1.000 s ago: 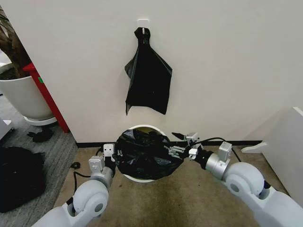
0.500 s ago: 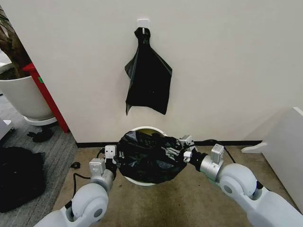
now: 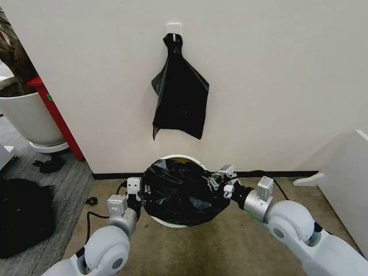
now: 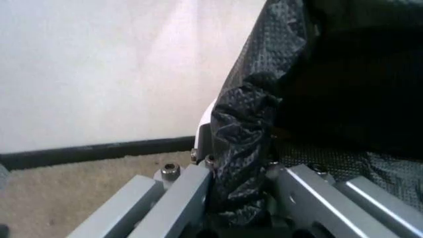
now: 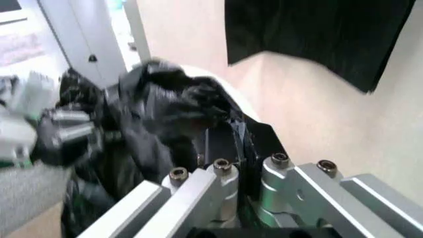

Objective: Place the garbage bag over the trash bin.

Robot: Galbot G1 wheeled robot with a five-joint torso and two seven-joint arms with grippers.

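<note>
The black garbage bag lies crumpled across the mouth of the round white trash bin, whose rim peeks out at the back and the front. At the bag's left edge my left gripper is shut on it. The left wrist view has a crinkled fold of the garbage bag pinched in the left gripper, with the trash bin just behind it. On the opposite edge my right gripper is shut on the bag. In the right wrist view the right gripper holds black film of the garbage bag.
A knotted black bundle hangs from a wall hook above the bin. A large white plant pot and a red stand are at the left, with a dark heap on the floor. A white cabinet stands at the right.
My right gripper closed on the bag's right edge. The bag now spreads wider over the bin. The left gripper kept its hold.
</note>
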